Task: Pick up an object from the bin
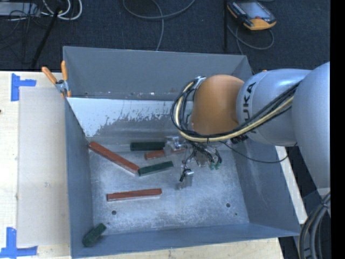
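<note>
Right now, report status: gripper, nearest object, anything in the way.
Gripper down at mid-bin. Nearest: dark green flat bar, just toward the view's left. Small reddish-brown bar beyond that. Nothing visible between gripper and green bar.

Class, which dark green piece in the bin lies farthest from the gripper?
The stubby green piece in the bin's near-left corner; the two green sticks lie mid-bin, near the gripper.

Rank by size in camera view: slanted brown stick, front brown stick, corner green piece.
Largest, too alike to rank: slanted brown stick and front brown stick.
Smallest: corner green piece.
</note>
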### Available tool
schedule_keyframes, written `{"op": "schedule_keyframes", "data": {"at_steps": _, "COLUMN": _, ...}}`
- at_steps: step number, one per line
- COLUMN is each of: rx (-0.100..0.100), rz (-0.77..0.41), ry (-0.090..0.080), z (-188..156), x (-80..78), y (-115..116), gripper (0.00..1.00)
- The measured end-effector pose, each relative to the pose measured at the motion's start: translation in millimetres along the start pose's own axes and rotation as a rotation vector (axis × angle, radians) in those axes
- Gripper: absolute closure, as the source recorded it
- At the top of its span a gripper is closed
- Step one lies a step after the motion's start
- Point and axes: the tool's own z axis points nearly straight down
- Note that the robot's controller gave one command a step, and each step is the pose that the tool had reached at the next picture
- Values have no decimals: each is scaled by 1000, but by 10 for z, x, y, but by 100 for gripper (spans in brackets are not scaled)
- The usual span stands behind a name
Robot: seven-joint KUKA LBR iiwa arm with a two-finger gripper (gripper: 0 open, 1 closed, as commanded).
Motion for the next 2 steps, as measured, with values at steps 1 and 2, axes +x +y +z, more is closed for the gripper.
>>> {"op": "schedule_keyframes", "data": {"at_steps": 1, "rx": -2, "rz": -33, "ry": -7, "z": 43, "x": -375, "y": 899, "gripper": 0}}
{"op": "schedule_keyframes", "data": {"at_steps": 2, "rx": -1, "rz": -26, "ry": -6, "z": 38, "x": -368, "y": 856, "gripper": 100}}
